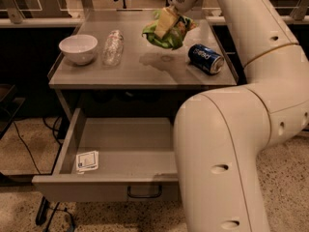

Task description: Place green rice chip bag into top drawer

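Note:
The green rice chip bag (170, 33) hangs crumpled above the back middle of the grey table top (145, 71), lifted off the surface. My gripper (166, 22) is shut on the bag from above, its pale fingers pinching the bag's upper part. Below the table the top drawer (67, 144) stands pulled out toward the front, with a small white card (87, 161) on its floor at the left and a dark bar handle (144, 193) on its front. My big white arm covers the drawer's right side.
A white bowl (78, 48) sits at the table's left, and a clear plastic bottle (112, 47) lies beside it. A blue soda can (205, 58) lies on its side at the right. Black cables (29, 149) trail on the speckled floor left of the drawer.

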Robot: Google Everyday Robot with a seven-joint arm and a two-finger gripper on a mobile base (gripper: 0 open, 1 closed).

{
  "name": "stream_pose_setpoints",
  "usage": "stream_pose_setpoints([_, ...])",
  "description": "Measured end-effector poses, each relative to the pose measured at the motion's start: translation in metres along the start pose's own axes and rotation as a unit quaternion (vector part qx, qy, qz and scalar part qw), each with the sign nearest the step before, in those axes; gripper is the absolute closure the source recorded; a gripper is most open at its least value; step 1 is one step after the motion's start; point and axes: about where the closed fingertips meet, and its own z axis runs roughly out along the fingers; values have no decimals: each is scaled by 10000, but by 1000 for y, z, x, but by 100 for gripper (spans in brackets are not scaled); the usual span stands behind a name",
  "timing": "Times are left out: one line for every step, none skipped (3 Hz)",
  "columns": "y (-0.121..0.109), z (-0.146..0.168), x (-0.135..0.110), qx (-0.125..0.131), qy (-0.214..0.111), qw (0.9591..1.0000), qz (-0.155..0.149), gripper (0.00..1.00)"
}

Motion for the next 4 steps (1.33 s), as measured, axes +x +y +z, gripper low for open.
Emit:
stream_pose_setpoints([1, -2, 0, -14, -9, 10000, -11, 100])
stream_pose_setpoints([35, -46, 11, -258, -144, 9995, -106, 100])
stream_pose_setpoints([40, -39, 12, -301, -107, 9994, -127, 100])
stream_pose_setpoints([35, -38, 3, -268, -189, 9993, -182, 100])
